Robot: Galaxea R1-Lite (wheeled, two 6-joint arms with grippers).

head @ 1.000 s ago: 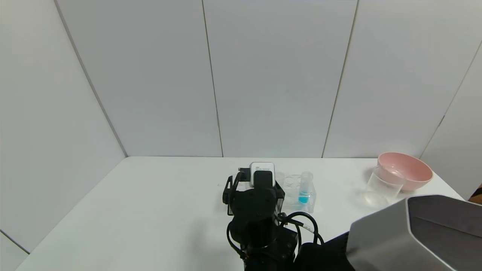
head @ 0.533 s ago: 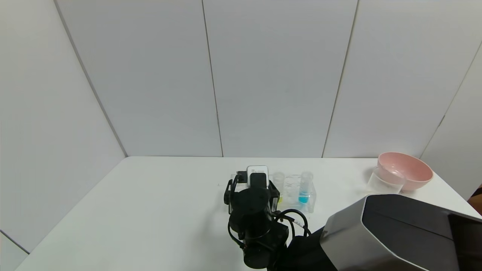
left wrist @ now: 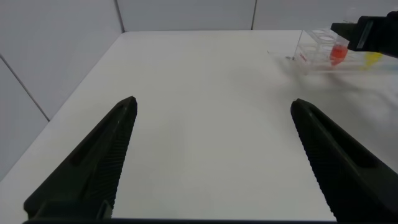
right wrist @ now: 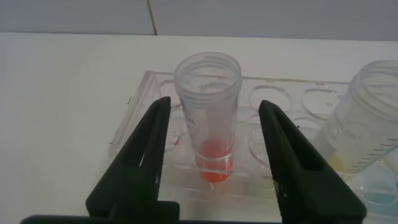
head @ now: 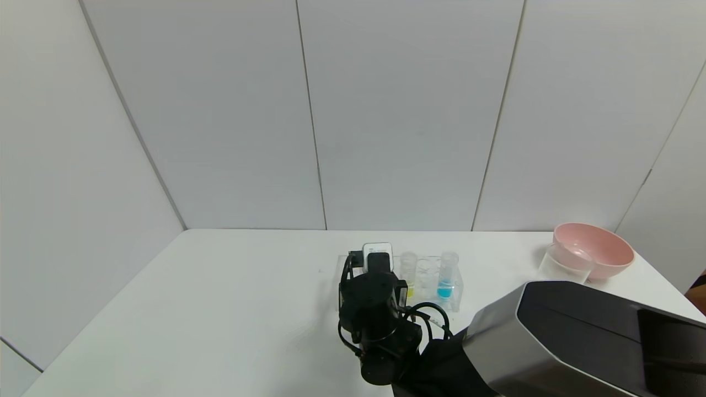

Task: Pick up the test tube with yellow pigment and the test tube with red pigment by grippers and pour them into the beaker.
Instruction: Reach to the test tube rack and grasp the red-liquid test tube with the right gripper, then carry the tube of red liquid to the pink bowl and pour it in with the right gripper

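The red-pigment test tube (right wrist: 208,118) stands upright in the left part of a clear rack (right wrist: 283,93). My right gripper (right wrist: 215,102) is open, with one finger on each side of this tube and neither touching it. In the head view the right gripper (head: 376,260) hides the red tube. The yellow-pigment test tube (head: 408,274) stands beside it in the rack and also shows in the right wrist view (right wrist: 367,124). The clear beaker (head: 565,266) stands at the far right. My left gripper (left wrist: 213,102) is open and empty over bare table, far from the rack (left wrist: 317,46).
A blue-liquid tube (head: 447,275) stands in the rack's right part. A pink bowl (head: 594,255) sits just behind the beaker. My right arm's grey link (head: 579,342) fills the lower right of the head view. White walls close the table's far side.
My right wrist has shifted a little left, uncovering the yellow tube. The arm's grey link has swung further left into the head view.
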